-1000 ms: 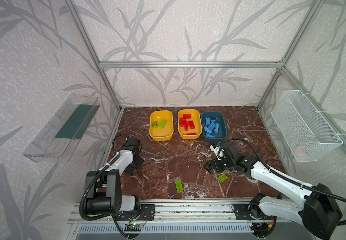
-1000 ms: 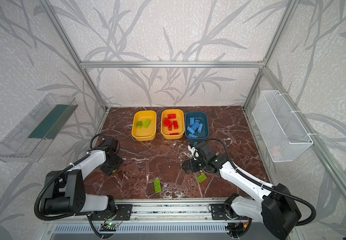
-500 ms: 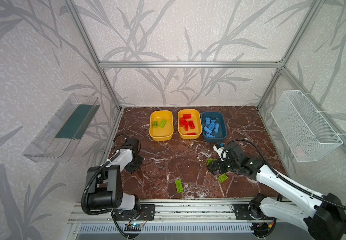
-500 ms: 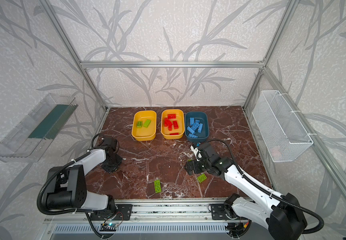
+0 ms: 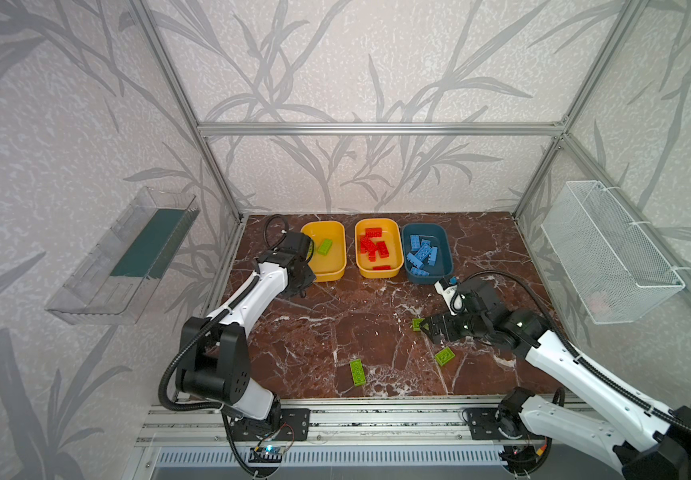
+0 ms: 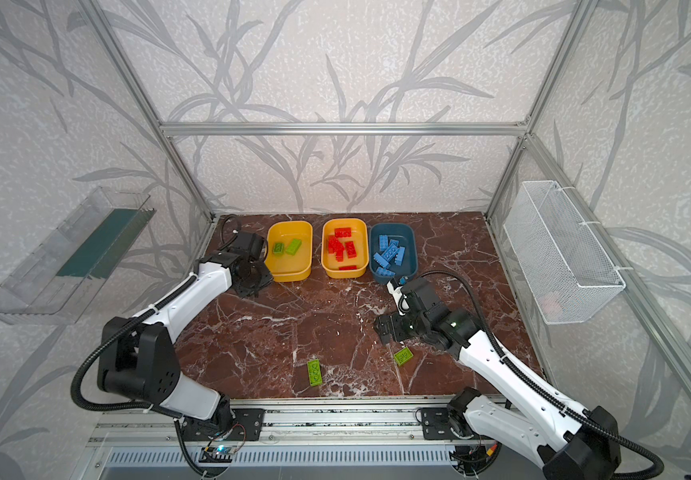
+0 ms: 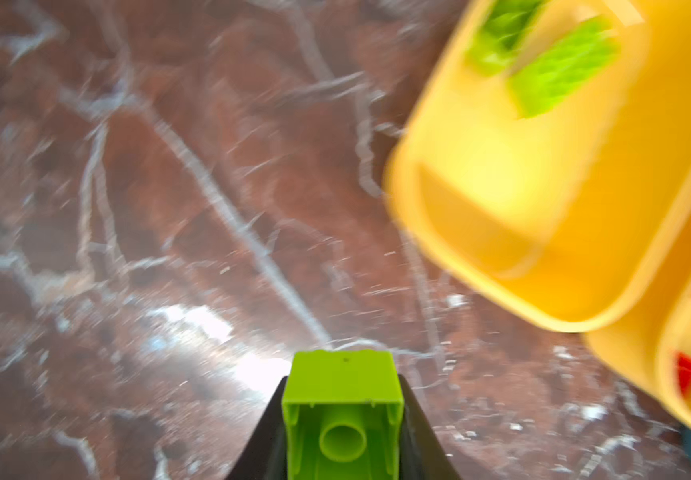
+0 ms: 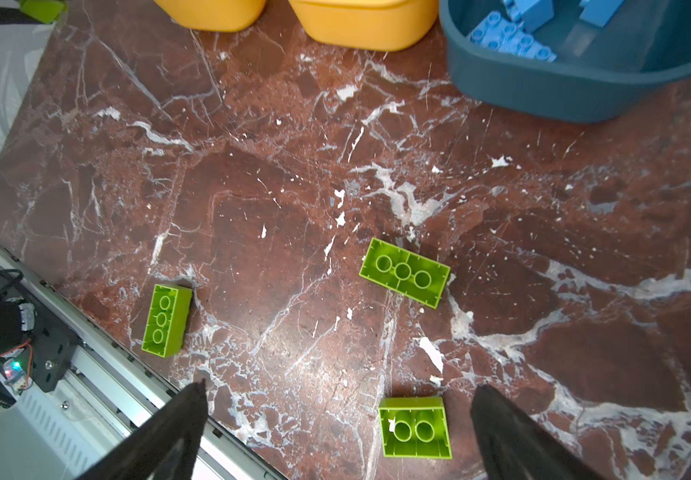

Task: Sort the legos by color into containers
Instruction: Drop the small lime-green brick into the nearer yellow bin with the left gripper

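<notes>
My left gripper [image 7: 342, 386] is shut on a lime green lego [image 7: 341, 374] and hangs beside the near left corner of the left yellow container [image 5: 327, 273], which holds green legos [image 6: 293, 246]. The middle yellow container [image 5: 379, 272] holds red legos [image 5: 375, 245]. The teal container [image 5: 446, 253] holds blue legos [image 5: 421, 252]. My right gripper [image 8: 340, 388] is open above the table. One green lego [image 8: 415, 427] lies between its fingers, and two more [image 8: 404, 279] [image 8: 167, 320] lie farther off. Only the top left view shows all these loose green legos [image 5: 444, 356] [image 6: 314, 372].
A clear plastic tray [image 5: 127, 257] hangs on the left wall and a white wire basket [image 5: 609, 253] on the right wall. The metal rail [image 5: 356, 419] runs along the marble table's front edge, close to one loose green lego.
The left gripper has shut on a green lego and carried it back and right, up to the left yellow container. The right gripper stays open and has barely shifted.
</notes>
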